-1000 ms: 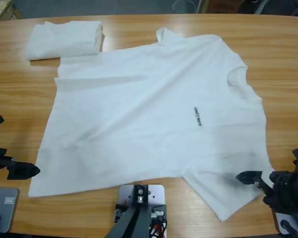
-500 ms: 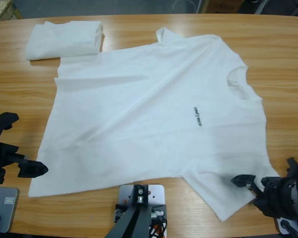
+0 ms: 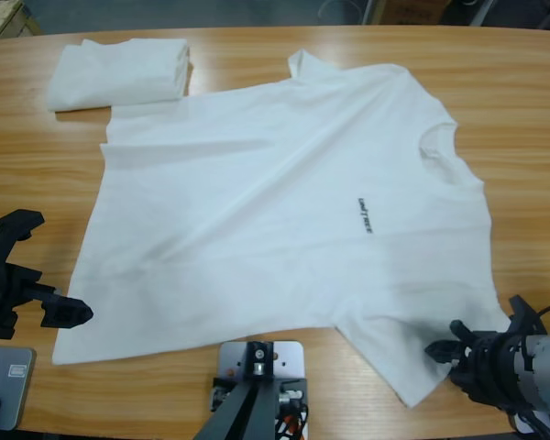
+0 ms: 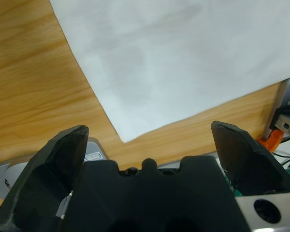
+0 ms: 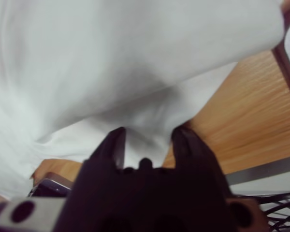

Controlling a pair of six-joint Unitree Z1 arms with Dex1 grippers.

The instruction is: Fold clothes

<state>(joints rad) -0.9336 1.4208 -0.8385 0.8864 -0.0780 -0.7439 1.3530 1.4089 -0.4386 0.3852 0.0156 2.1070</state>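
Step in hand: the first fold is being set up; the near edge of the spread T-shirt (image 3: 284,229) is being approached at both ends, and nothing is judged to be lifted yet.
Next move: a firm grip on the near hem corner and on the near sleeve is being called for, so that both can be raised together and carried across toward the far edge.
Right gripper (image 3: 445,353): it is being held low at the tip of the near sleeve (image 3: 399,353); in the right wrist view the jaws are being shown only narrowly apart, with white sleeve cloth (image 5: 145,140) lying between them; a full pinch cannot be confirmed.
Left gripper (image 3: 38,266): its jaws are being held wide apart and empty, just beside the hem corner (image 4: 123,137), over bare table (image 3: 37,174); no cloth is being touched.
Spread T-shirt: it is being left flat on the wooden table, chest up, with the small black lettering (image 3: 364,214) showing and the round neck (image 3: 440,151) toward the right.
Folded T-shirt (image 3: 119,71): it is being kept at the far left of the table, its corner touching the spread shirt's far hem corner.
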